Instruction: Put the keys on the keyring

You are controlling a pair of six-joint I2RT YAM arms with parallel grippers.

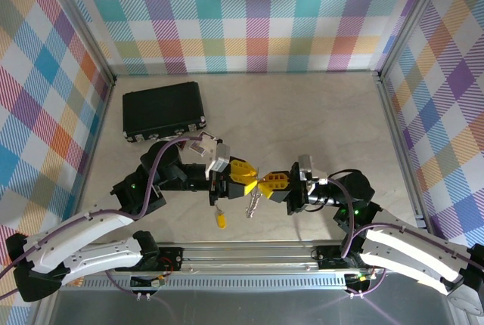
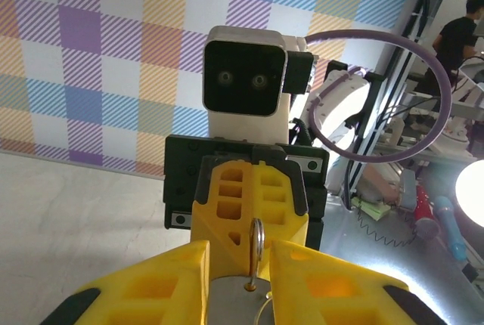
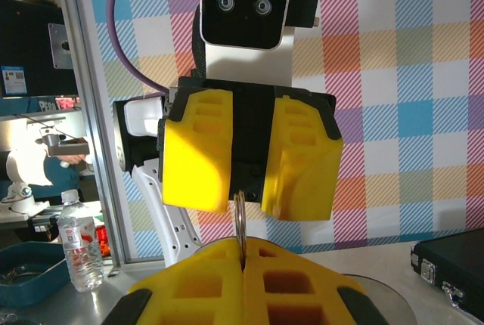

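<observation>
1. Centrally, just below the middle of the top view, the left tool [image 1: 249,179] and the right tool [image 1: 268,183] are set tip to tip above the surface [image 1: 318,113].
2. The right tool is seen pressed together at the bottom centre of the right wrist view. The keyring [image 3: 240,223] is pinched edge-on in the seam between its yellow fingers.
3. The left tool is seen spread. In the right wrist view a dark gap is shown between its two yellow fingers, and the upper rim of the keyring stands in that gap.
4. In the left wrist view the ring is seen upright between the left tool's fingertips at bottom centre, with the right tool directly behind it. Whether either left pad is touched by the metal cannot be told, since the ring is thin and partly hidden.
5. In the top view, silver parts of the keyring are seen hanging just below the point where the tools meet, seemingly clear of the surface.
6. The key [image 1: 220,221] is laid on the surface at lower centre-left of the top view. Its yellow head is toward the bottom edge and its thin blade points up the frame. It is near the left tool, apart from the keyring, and gripped by neither tool.
7. A black case [image 1: 165,111] is set at the upper left of the top view, well apart from the tools.
</observation>
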